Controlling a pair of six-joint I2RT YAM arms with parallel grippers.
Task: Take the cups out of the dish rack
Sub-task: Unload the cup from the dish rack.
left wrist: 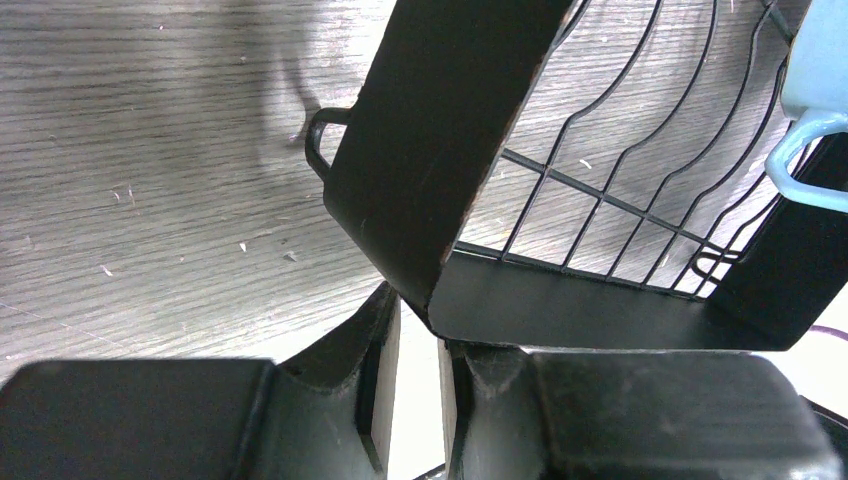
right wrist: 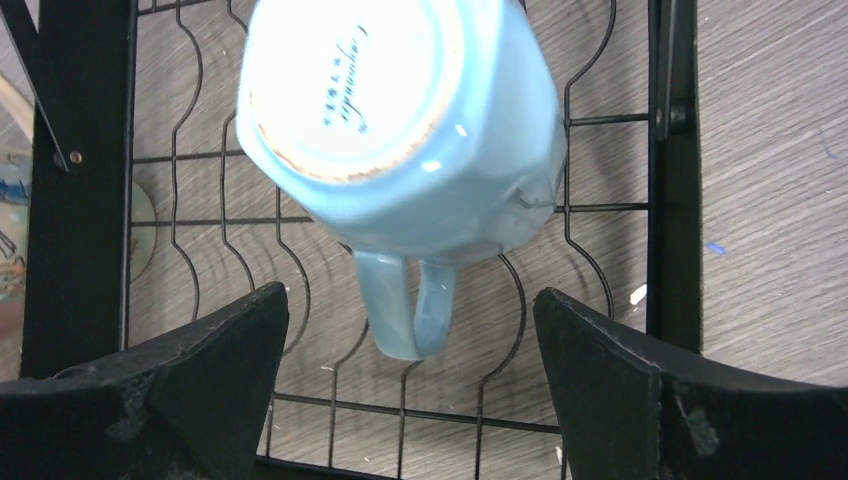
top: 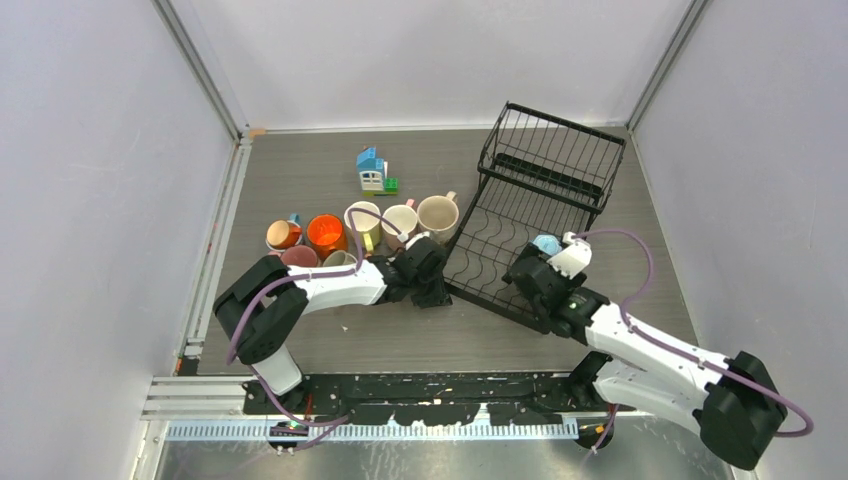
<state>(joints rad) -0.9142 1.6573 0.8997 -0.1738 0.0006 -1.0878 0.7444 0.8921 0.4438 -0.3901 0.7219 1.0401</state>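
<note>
A: Right gripper (right wrist: 408,310)?
B: Jaws wide apart, either side of the blue cup (right wrist: 400,110) handle, no contact. Cup lies on the rack (right wrist: 75,200) lower wires, bottom facing the wrist camera.
A: Left gripper (left wrist: 412,330)?
B: Fingers nearly together at the rack's near-left corner; can't tell if pinching it. Other cups (top: 438,215) on table (top: 400,340), left of rack.

Light-blue mug (right wrist: 400,130), black wire rack (right wrist: 80,220)
</note>
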